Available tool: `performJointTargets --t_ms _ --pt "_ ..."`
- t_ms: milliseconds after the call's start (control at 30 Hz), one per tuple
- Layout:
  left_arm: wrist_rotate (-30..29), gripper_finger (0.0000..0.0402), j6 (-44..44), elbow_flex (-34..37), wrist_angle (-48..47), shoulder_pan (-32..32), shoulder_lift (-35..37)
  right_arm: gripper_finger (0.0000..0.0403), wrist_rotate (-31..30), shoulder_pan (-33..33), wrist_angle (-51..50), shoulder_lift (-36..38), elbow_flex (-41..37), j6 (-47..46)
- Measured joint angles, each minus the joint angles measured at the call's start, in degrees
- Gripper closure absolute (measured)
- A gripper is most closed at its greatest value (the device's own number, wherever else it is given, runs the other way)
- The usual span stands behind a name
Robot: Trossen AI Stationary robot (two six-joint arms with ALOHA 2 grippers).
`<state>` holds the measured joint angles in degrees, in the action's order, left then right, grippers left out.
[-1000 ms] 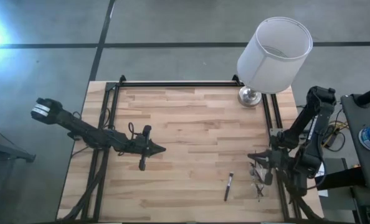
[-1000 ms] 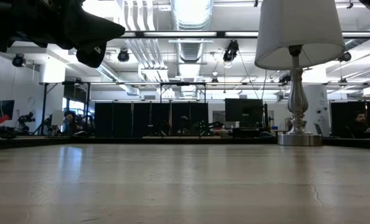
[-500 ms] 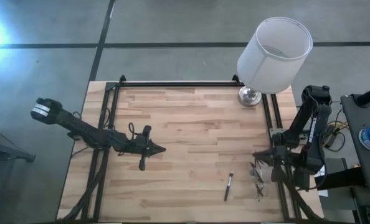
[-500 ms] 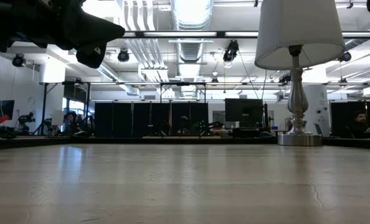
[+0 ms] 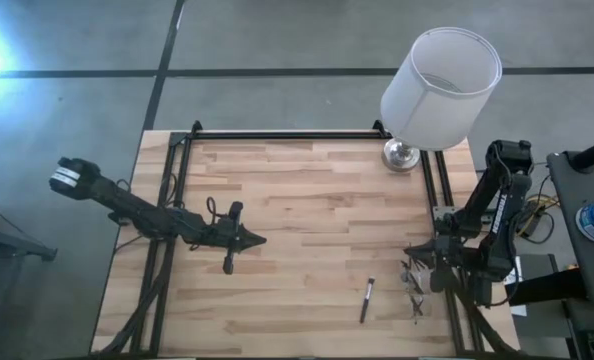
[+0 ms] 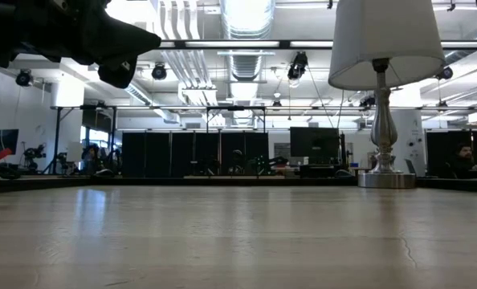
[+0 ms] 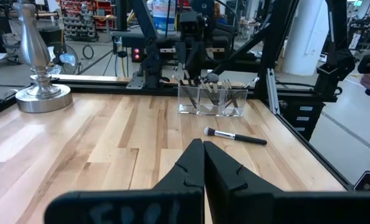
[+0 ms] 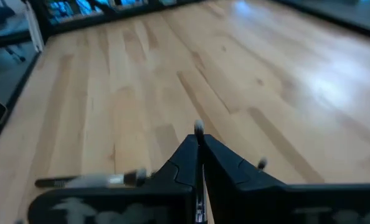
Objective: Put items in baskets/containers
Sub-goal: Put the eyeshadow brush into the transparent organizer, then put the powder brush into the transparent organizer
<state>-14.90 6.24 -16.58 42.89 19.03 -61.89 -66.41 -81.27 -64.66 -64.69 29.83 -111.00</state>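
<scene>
A clear container (image 7: 211,101) stands near the table's right edge with several thin brushes upright in it; in the high view it is the faint clear container (image 5: 414,287). One dark-handled brush (image 5: 367,298) lies flat on the wood just left of it, also the lying brush (image 7: 235,135). My right gripper (image 5: 419,258) hangs over the container, shut on a thin brush. My left gripper (image 5: 249,240) is shut and holds nothing, left of the table's middle and above the wood. My right gripper pinches a thin brush between its two shut fingers (image 8: 184,163). The brush's small end (image 8: 198,127) sticks out just past the fingertips. It comes from the table's right, slanting down, above the container. Which part of the brush it holds is hidden by the fingers.
A lamp with a big white shade (image 5: 441,88) and a silver base (image 5: 401,155) stands at the far right corner. Black frame rails (image 5: 432,200) run along the table's sides. Bare wood lies between the two grippers.
My right arm has shifted a little, its gripper sinking and drawing back slightly toward the right edge while staying over the container. The left arm and the lying brush have kept still.
</scene>
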Motion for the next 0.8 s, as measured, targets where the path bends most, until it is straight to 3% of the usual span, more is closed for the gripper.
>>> performJointTargets --t_ms 400,633,800 --pt "0.0 0.0401 -0.01 0.0 -0.05 0.0 0.0 0.0337 6.71 0.02 0.39 0.02 3.94 -0.07" --pt "-0.02 0.0401 -0.02 0.0 -0.11 0.0 0.0 0.0306 6.93 0.17 -2.5 0.11 7.55 0.87" --pt "-0.02 0.0401 -0.18 0.0 -0.11 -0.17 0.0 0.0322 2.82 2.63 -1.92 -0.3 11.8 8.09"
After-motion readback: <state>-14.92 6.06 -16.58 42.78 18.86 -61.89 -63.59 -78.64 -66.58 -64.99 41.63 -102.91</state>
